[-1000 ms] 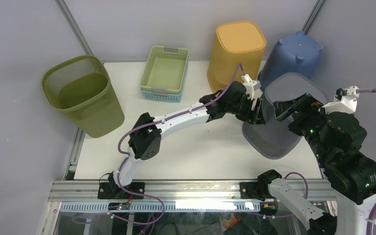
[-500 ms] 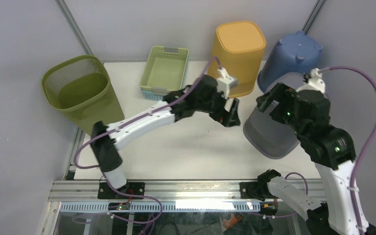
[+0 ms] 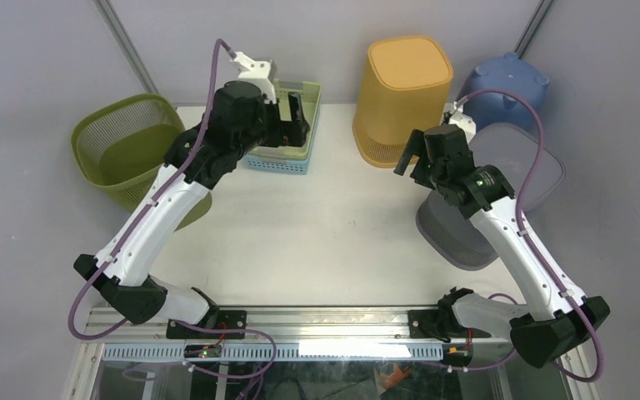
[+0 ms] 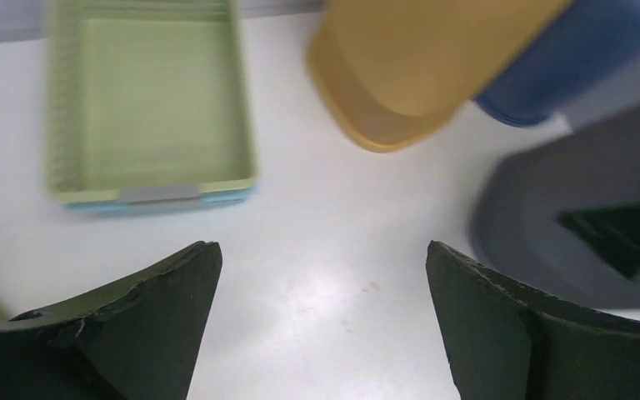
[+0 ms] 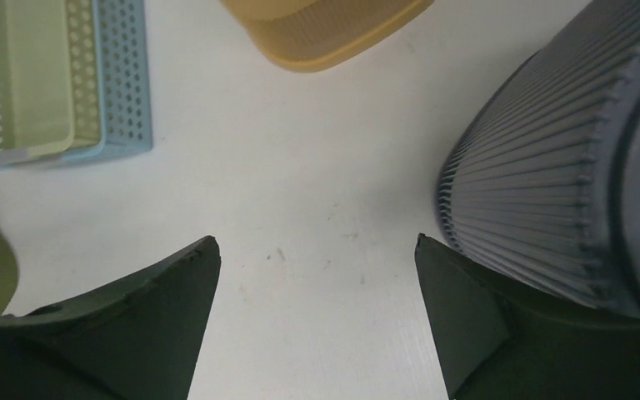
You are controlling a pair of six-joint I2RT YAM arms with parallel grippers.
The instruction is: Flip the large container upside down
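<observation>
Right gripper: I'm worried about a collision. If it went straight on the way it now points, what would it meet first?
Probably the bare white table: the right gripper, jaws open, points down at it, with the grey container off to one side. Height is unclear.

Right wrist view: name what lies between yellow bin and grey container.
Only bare white table separates yellow bin and grey container, shown in right wrist view.

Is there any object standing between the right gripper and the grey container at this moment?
Nothing visible does. In the right wrist view the right gripper is open over bare table, and the grey container stands close beside it. The yellow container is farther back, off that line.
</observation>
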